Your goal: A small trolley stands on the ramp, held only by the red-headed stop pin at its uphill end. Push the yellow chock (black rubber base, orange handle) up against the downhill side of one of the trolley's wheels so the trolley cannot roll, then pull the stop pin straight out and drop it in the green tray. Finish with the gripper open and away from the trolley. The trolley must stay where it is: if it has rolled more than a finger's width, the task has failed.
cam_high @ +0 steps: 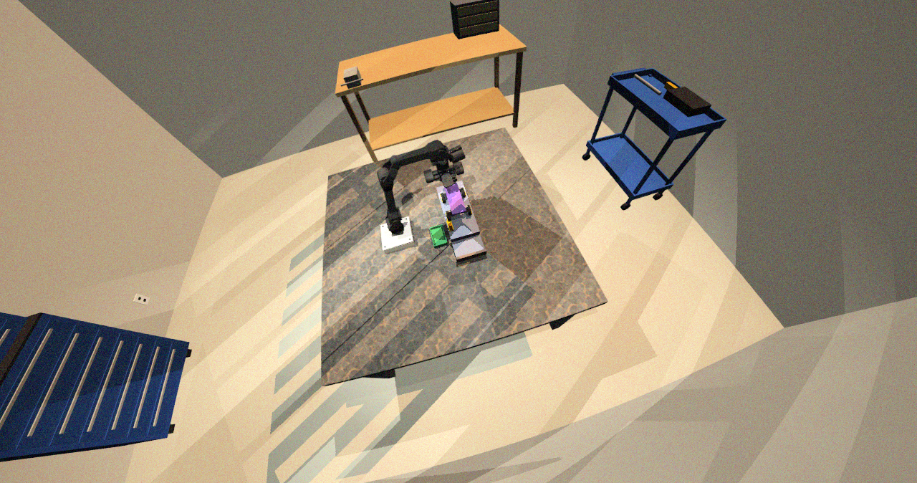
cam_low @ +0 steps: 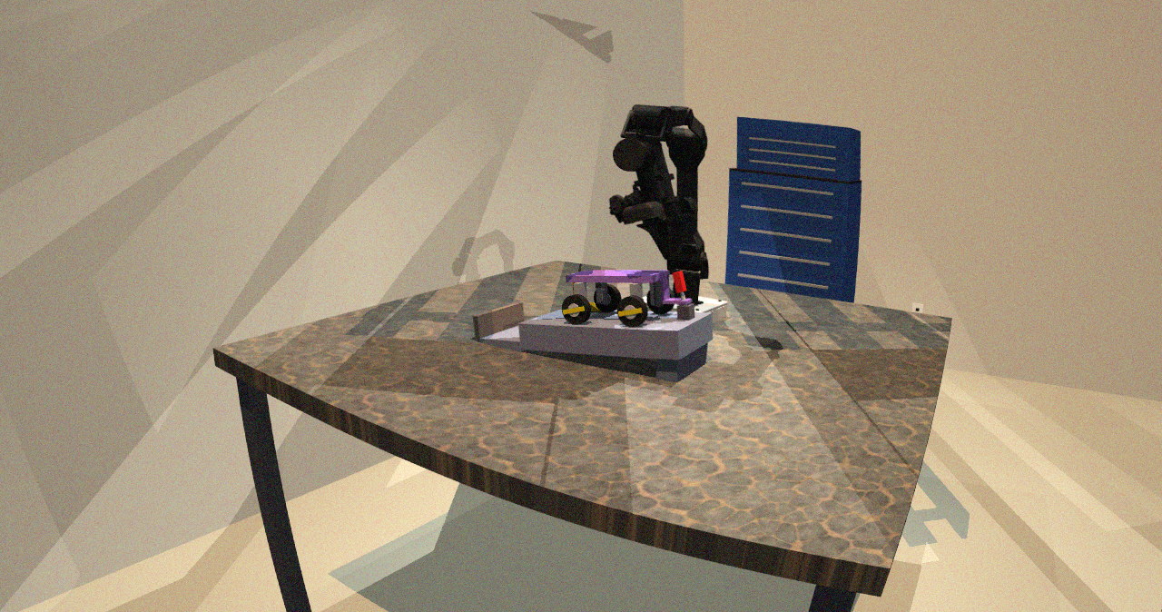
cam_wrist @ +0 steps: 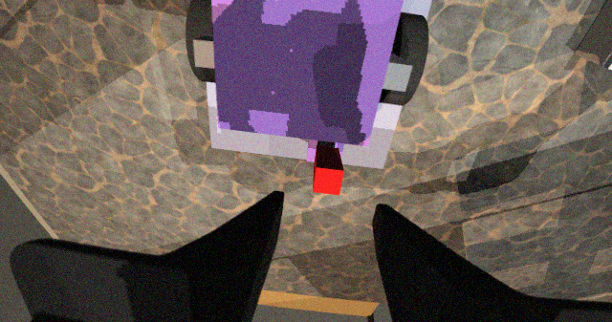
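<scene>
The purple trolley (cam_high: 455, 200) (cam_low: 617, 276) (cam_wrist: 287, 64) stands on the grey ramp (cam_high: 468, 248) (cam_low: 601, 340) (cam_wrist: 263, 143). The red-headed stop pin (cam_low: 679, 281) (cam_wrist: 328, 182) stands at its uphill end, its lower part mostly hidden in the wrist view. The yellow chock (cam_high: 449, 225) sits on the ramp just downhill of a near-side wheel in the top view; contact is too small to tell. The green tray (cam_high: 438, 236) lies beside the ramp. My gripper (cam_wrist: 329, 207) is partly open and empty above the uphill end, its fingertips appearing either side of and just beyond the pin head in the wrist view.
The ramp's low end has an upright end board (cam_low: 498, 320). The arm's white base plate (cam_high: 397, 241) is on the table (cam_high: 410, 326) beyond the tray. A wooden workbench (cam_high: 423, 58), a blue cart (cam_high: 618, 152) and a blue cabinet (cam_low: 792, 238) stand away from the table.
</scene>
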Available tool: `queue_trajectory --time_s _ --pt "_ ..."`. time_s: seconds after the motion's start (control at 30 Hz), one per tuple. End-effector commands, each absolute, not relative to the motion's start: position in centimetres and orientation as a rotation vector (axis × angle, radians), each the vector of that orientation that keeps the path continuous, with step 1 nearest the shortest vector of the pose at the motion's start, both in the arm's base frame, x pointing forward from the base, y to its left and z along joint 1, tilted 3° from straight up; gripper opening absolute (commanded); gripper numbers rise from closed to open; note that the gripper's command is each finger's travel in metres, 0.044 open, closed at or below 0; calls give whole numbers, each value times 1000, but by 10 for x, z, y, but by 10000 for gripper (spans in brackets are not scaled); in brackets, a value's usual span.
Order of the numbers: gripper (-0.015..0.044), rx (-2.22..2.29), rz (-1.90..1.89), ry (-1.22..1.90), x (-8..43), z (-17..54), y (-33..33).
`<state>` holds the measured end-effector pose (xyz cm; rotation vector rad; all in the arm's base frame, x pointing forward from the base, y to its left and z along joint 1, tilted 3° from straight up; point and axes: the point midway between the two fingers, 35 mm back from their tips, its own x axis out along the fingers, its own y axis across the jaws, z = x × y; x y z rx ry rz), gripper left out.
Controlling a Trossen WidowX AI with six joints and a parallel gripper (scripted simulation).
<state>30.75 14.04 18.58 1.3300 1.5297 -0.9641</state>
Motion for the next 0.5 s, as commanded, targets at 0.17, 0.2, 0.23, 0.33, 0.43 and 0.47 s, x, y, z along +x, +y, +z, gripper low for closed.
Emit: queue_trajectory --time_s 0.17,0.2,0.23,0.33,0.43,0.47 --pt "190 1326 -955 1539 306 173 146" --pt "190 1326 -955 1539 306 171 146" --pt "190 1326 -955 1539 306 170 147" --pt "190 1327 -955 1539 306 166 148" --pt "190 1327 -955 1539 305 162 150" --pt "190 1327 -955 1539 305 161 150"
